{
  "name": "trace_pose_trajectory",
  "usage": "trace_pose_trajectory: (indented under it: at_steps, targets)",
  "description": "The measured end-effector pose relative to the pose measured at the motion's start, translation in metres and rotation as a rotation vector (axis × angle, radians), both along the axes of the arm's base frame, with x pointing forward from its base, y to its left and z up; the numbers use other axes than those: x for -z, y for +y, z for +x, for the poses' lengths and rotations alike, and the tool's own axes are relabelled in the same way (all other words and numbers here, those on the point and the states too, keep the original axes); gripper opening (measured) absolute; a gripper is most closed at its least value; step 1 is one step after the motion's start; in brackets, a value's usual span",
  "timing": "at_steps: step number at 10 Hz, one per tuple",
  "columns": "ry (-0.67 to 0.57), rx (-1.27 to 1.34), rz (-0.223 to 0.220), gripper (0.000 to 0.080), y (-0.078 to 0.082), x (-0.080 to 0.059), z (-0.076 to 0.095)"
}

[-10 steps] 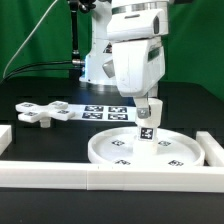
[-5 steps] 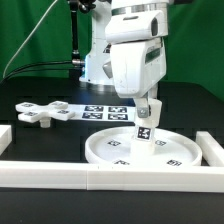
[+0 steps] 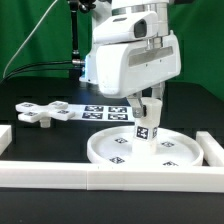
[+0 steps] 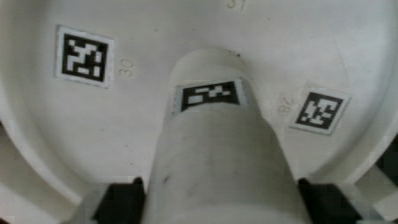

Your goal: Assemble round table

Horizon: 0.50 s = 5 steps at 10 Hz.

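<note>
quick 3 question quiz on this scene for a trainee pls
1. True or false: the cross-shaped piece is lying inside the round disc.
2. Which part sits between the fingers of the gripper? A: the cylinder leg. B: a long border rail. C: the flat sheet with four markers.
3. In a few words: what does the cylinder leg stand on, and is it upright or lying down?

Key
1. False. It lies apart from the disc, toward the exterior view's left.
2. A.
3. On the round disc, upright.
</note>
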State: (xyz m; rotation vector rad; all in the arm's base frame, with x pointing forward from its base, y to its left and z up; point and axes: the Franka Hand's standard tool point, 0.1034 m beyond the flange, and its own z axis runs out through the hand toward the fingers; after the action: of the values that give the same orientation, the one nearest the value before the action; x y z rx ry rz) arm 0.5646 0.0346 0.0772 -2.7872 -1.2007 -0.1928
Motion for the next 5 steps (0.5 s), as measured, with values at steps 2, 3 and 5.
trace_pose_trajectory:
  at_steps: [2,3,5]
  targets:
    - [0.013,0.092,0.007,0.0409,0.0001,-0.0001,0.0001]
    - [0.02,0.14,0.011,0.0409,0.0002,-0.0001,0.0001]
    - [0.039,0.282,0.023,0.0409,0.0,-0.0002,0.0004]
